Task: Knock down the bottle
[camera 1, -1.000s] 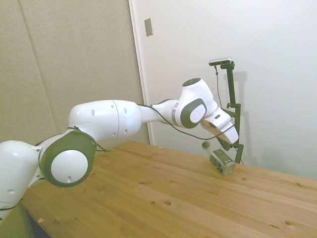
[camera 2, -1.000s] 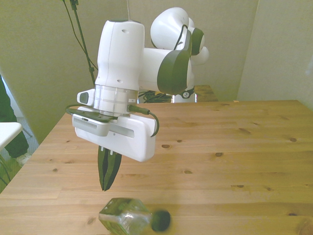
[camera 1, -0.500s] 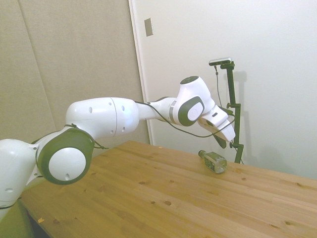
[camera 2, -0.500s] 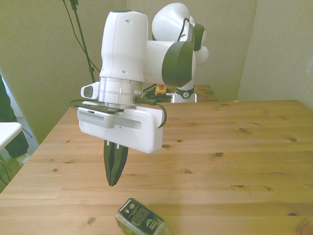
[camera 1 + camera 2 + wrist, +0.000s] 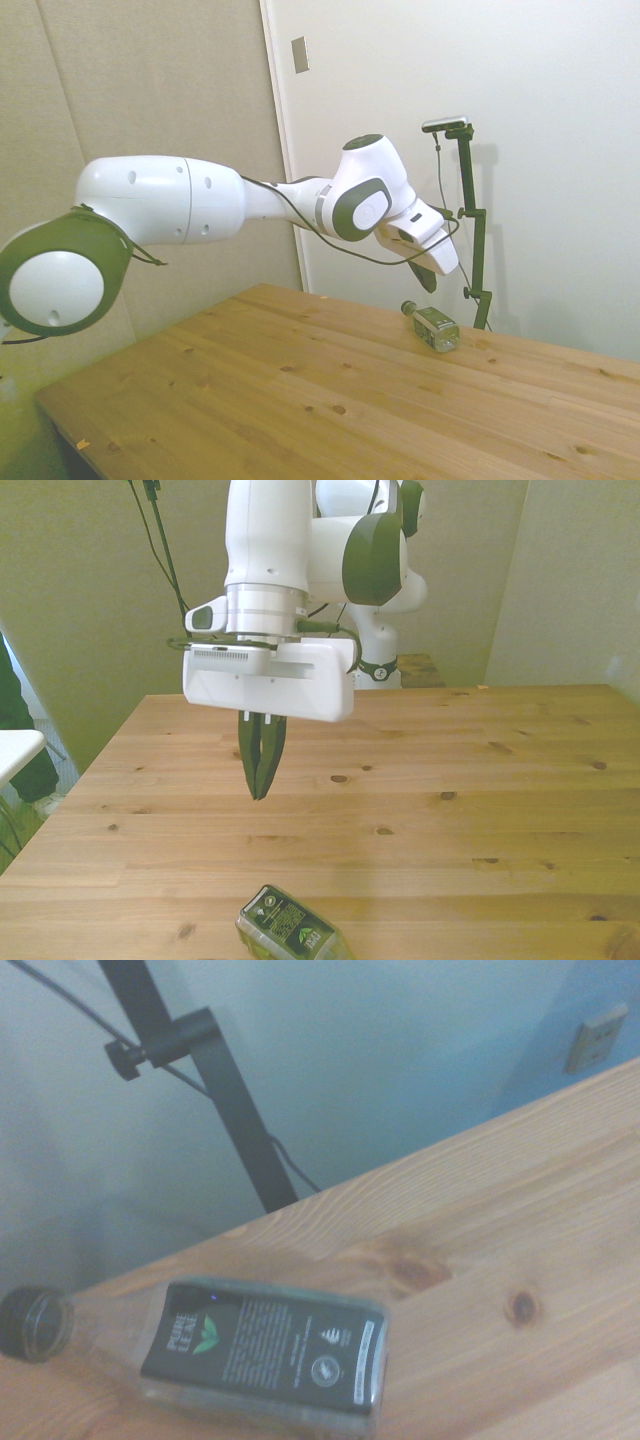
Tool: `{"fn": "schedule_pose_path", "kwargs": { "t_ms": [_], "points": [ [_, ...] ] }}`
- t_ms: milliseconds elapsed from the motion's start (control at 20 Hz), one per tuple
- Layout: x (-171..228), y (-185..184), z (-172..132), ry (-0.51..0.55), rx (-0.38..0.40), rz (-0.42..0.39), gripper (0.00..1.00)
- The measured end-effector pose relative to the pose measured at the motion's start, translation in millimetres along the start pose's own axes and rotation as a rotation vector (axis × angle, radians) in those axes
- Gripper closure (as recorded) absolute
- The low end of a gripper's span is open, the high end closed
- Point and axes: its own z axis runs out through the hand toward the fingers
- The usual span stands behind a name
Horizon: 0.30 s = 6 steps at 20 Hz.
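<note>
The bottle [image 5: 432,326] lies on its side on the wooden table [image 5: 330,400], close to the edge by the wall. It is clear plastic with a black cap and a dark green-and-white label. The front view shows the bottle [image 5: 290,936] at the near edge, partly cut off. The wrist view has the bottle [image 5: 250,1352] flat on the wood, cap to one side. My gripper [image 5: 260,790] hangs shut above the table, well clear of the bottle and holding nothing. In the side view the gripper [image 5: 430,284] sits just above and behind the bottle.
The table edge runs right behind the bottle, with the white wall [image 5: 560,150] beyond it. A dark sleeve of a person [image 5: 14,730] shows at the front view's left edge, beside a white surface [image 5: 15,748].
The bottle tipped over and came to rest lying flat on the table. My gripper rose and drew back from it, staying shut.
</note>
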Motion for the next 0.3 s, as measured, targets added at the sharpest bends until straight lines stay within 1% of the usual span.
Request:
{"fn": "schedule_pose_path", "kwargs": {
  "t_ms": [300],
  "points": [
    [-47.9,12.3,-20.1,-0.037,0.005,-0.035,1.0]
  ]
}}
